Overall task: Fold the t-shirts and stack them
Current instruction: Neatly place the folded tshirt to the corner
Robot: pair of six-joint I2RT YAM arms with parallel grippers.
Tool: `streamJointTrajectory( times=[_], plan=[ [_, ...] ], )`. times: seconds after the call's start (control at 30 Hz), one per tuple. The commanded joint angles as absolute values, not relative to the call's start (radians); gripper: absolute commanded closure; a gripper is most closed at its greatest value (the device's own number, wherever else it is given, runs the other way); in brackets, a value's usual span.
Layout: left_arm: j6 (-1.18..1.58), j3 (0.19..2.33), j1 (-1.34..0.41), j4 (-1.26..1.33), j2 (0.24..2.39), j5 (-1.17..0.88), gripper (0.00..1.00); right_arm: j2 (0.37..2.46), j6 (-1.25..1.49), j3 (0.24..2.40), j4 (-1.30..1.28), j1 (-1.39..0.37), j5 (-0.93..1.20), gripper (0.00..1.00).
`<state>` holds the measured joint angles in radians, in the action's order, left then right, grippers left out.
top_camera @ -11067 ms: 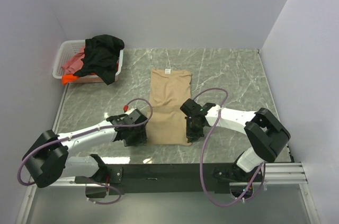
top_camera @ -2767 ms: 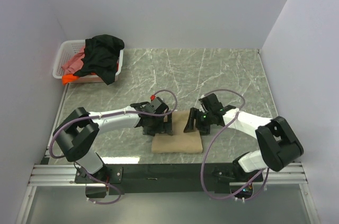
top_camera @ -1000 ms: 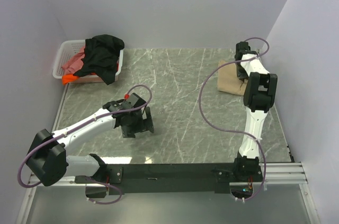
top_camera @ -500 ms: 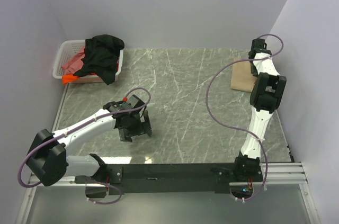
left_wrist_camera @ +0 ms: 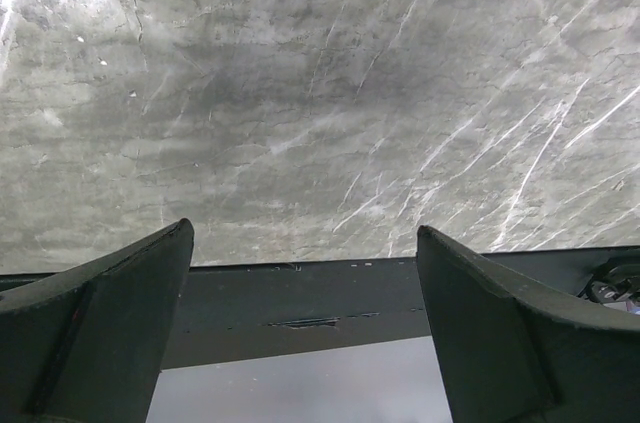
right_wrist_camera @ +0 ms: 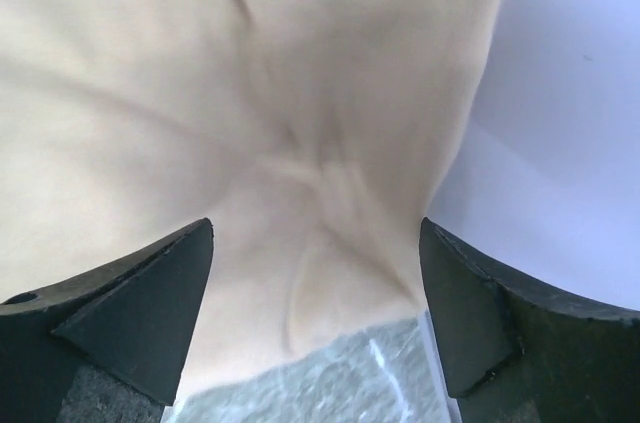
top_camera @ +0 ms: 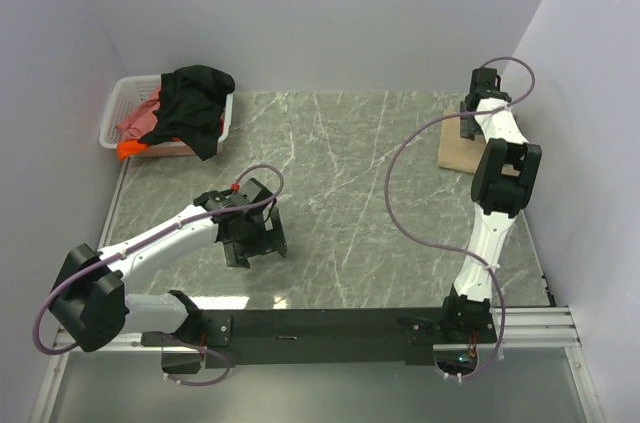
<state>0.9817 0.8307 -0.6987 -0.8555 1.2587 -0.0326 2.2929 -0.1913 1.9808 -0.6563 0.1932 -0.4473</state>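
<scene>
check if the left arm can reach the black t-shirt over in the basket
Probably yes. The left gripper hangs open and empty over the marble table. Nothing lies between it and the white basket, and the black t-shirt is draped on top, uncovered. It looks a long stretch, though.

The bench [top_camera: 340, 163] is a grey-green slab with a marble pattern, crossed by thin white veins and bearing a bright glare patch at its near edge. A white plastic lattice basket [top_camera: 116, 103] stands on its far left corner, close to the left wall. Plain pale walls [top_camera: 330, 13] close in the left, far and right sides. A black bar [top_camera: 320, 323] runs along the near edge, with silver rails [top_camera: 545, 321] at its ends.
</scene>
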Motion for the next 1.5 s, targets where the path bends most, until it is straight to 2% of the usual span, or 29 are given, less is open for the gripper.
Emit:
streamJointTrajectory(
  times=[0.0, 0.1, 0.3, 0.47, 0.73, 0.97, 1.2, 1.47],
  plan=[
    [1.0, 0.836, -0.695, -0.85, 1.226, -0.04, 0.01, 2.143, -0.158, 1.913, -0.546, 0.153, -0.471, 0.1],
    [1.002, 0.834, -0.695, -0.85, 1.221, -0.037, 0.01, 2.105, -0.12, 1.853, -0.506, 0.135, -0.411, 0.1],
    [1.005, 0.828, -0.695, -0.856, 1.201, -0.031, 0.01, 2.239, -0.014, 1.92, -0.59, 0.141, -0.33, 0.1],
    [1.0, 0.839, -0.695, -0.885, 1.172, -0.003, 0.01, 2.217, 0.06, 1.856, -0.569, 0.143, -0.227, 0.1],
    [0.976, 0.896, -0.695, -0.894, 1.123, 0.071, 0.01, 1.994, 0.146, 1.675, -0.472, 0.138, 0.038, 0.1],
    [0.963, 0.916, -0.695, -0.85, 1.062, 0.143, 0.01, 1.741, 0.183, 1.511, -0.503, 0.074, 0.101, 0.1],
    [0.973, 0.902, -0.695, -0.789, 0.954, 0.196, 0.01, 1.4, 0.241, 1.234, -0.561, -0.145, 0.068, 0.1],
    [0.995, 0.842, -0.695, -0.72, 0.876, 0.216, 0.01, 1.042, 0.503, 0.909, -0.557, -0.414, 0.169, 0.1]
  ],
)
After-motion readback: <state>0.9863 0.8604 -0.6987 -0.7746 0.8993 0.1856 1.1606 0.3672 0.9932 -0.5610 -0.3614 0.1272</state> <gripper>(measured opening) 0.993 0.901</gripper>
